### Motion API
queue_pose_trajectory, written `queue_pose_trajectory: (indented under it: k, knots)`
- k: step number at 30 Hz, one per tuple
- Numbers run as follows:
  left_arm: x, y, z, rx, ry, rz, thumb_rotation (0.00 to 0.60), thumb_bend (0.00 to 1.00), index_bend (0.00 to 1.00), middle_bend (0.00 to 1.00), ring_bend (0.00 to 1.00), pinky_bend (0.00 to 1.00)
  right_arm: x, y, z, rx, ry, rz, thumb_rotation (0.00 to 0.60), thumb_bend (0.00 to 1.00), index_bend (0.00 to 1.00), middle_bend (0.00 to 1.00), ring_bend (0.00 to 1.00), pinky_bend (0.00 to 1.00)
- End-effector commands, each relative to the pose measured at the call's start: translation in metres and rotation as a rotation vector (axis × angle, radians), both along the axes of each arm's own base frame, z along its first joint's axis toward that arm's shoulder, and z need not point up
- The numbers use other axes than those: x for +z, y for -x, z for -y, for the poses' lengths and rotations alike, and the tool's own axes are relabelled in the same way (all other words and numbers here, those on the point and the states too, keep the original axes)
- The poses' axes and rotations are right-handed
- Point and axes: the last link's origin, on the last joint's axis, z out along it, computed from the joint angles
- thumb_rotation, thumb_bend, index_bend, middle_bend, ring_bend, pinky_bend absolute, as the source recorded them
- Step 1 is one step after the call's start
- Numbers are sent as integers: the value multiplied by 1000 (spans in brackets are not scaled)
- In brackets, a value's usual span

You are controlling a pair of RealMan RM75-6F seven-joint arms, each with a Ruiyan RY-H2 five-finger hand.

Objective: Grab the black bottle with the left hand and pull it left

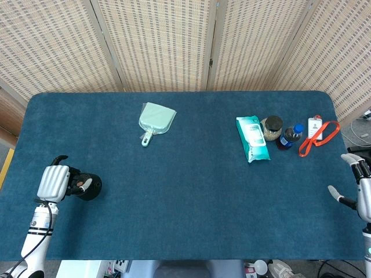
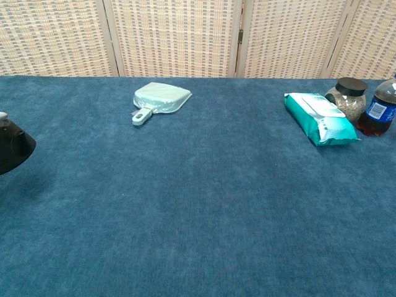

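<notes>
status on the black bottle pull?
Left hand holds black bottle near table's left edge. Right hand open, idle at far right. Nothing in the way.

black bottle (image 2: 13,148) at the left edge; dustpan (image 2: 159,99), wipes pack (image 2: 320,119), jar (image 2: 348,98) farther back

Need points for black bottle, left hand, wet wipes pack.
black bottle (image 1: 91,186), head view, on its dark body right of the fingers.
left hand (image 1: 53,182), head view, on the back of the hand.
wet wipes pack (image 1: 252,138), head view, middle of its top face.

Head view overhead (chest view low)
</notes>
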Motion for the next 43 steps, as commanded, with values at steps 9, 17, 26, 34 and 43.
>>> queue_pose_trajectory:
  k: [9,17,26,34,43]
  knots:
    - [1,-2,2,-19,7,-23,595,237,1000,1000,917,305,-1,-1,1,4,-6,2,600,153,250,260,181,105]
    - [2,-1,4,-23,5,-23,600,238,1000,1000,917,334,-1,-1,2,4,-8,2,600,153,250,260,181,115]
    - [2,1,5,-20,5,-30,600,238,1000,1000,917,334,-2,-1,4,5,-14,4,600,153,250,260,181,115]
    - [0,0,8,-22,6,-40,600,238,1000,1000,917,334,-3,-2,5,8,-17,2,600,153,250,260,181,116]
    - [-1,1,8,-20,9,-44,600,237,1000,1000,917,334,-3,-1,4,5,-20,1,600,152,250,260,180,154]
